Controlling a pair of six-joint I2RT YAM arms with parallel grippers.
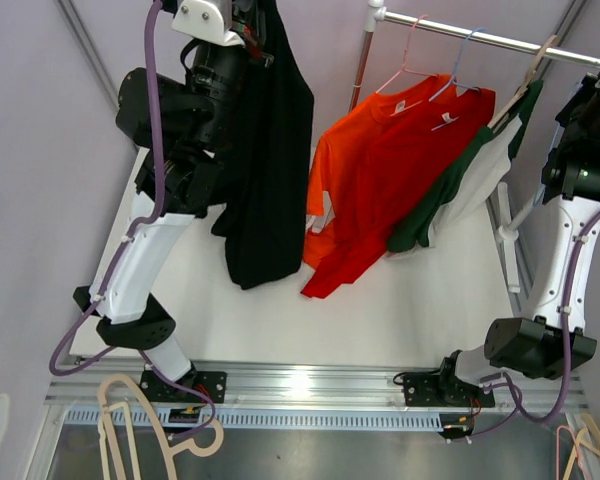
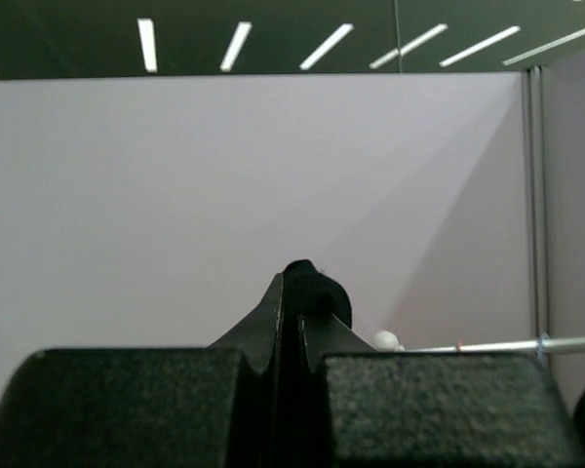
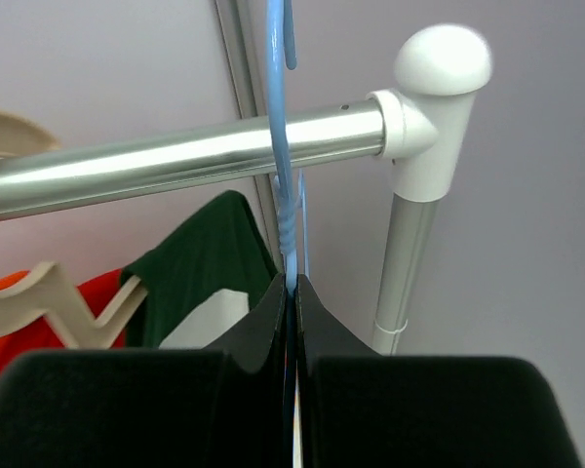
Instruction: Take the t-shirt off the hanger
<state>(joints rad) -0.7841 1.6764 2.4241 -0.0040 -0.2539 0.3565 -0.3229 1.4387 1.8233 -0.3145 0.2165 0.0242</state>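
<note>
grips a bunch of the black t-shirt [image 1: 270,170] in the tightly closed left hand [image 2: 291,297], raised high at the far left, cloth hanging down over the white counter [image 1: 410,300]. pinches the thin blue hanger [image 3: 284,146] between the closed fingers of the right hand [image 3: 292,292], just below where it crosses the metal rail [image 3: 156,161]. keeps orange shirts [image 1: 380,170] and a green shirt [image 1: 450,190] on that rail in the middle and to the right, the orange right beside the black one.
</note>
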